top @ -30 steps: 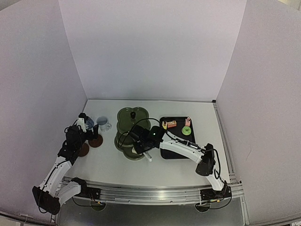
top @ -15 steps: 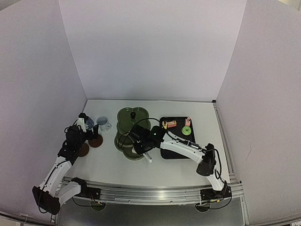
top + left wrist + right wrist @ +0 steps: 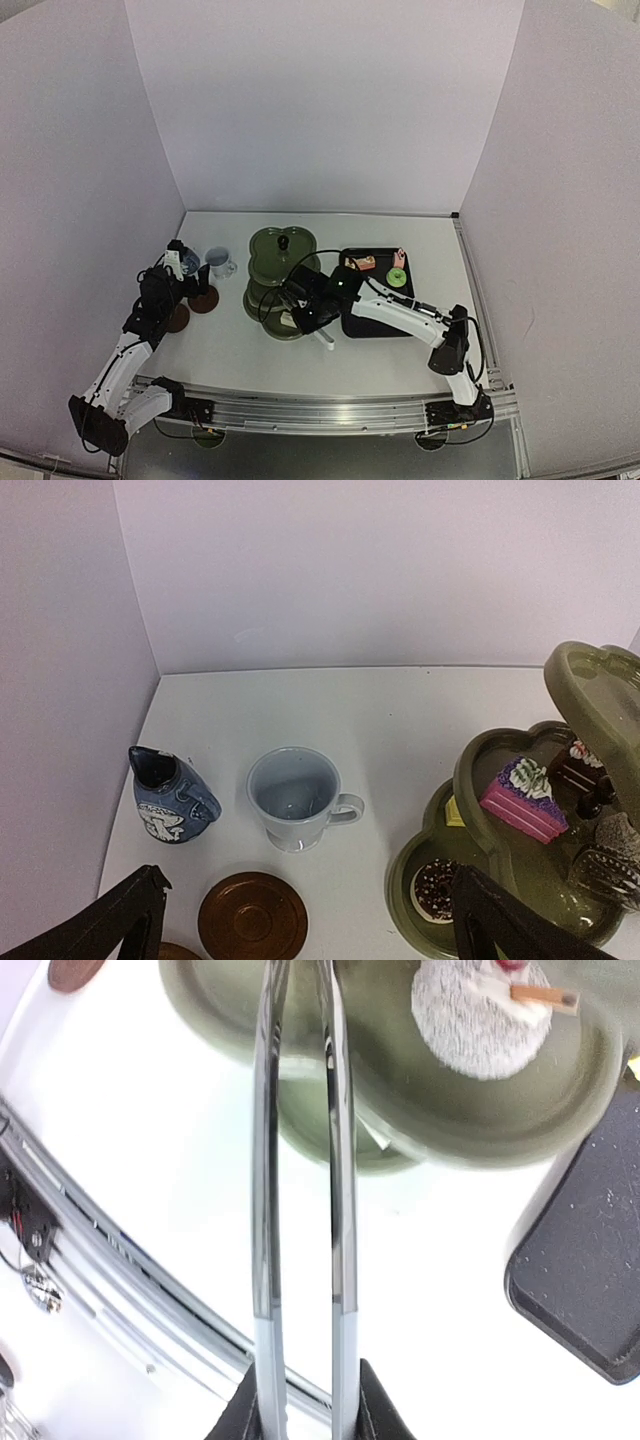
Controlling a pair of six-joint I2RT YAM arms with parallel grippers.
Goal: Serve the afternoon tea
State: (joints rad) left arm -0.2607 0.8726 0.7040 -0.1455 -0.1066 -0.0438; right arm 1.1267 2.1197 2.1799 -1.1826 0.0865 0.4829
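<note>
Where the counter [image 3: 225,345] lies left of the stand [image 3: 600,705], the left jaws hang wide apart with nothing between them. They are over one coaster [image 3: 252,918], with a second coaster [image 3: 172,950] at the picture's edge; both are bare. Beyond these, also left of the stand, a blue patterned jug [image 3: 170,800] and a pale cup [image 3: 295,798] stand upright and apart. The pale cup's handle is turned toward the stand.

On the stand, the middle tier carries a pink slice [image 3: 522,800] and a chocolate cake [image 3: 585,770]. The lowest tier carries a sprinkled doughnut [image 3: 435,890] and a yellow piece [image 3: 455,810].

The right jaws clamp the tongs [image 3: 262,1160], whose arms run narrow across a tier beside a white cake [image 3: 480,1010]. Their tips are cut off by the frame, so I cannot tell whether they hold anything. From above, the right wrist [image 3: 310,300] blocks the stand's near lobes.

Just right of the stand sits the tray [image 3: 375,320]. An orange cake [image 3: 362,264], a pink cake [image 3: 400,258] and a green doughnut [image 3: 397,275] lie at its far end.

Against a second ago, the right wrist has slid a little nearer and rightward over the stand. The left arm [image 3: 125,350], jug, cup and coasters have not moved.
</note>
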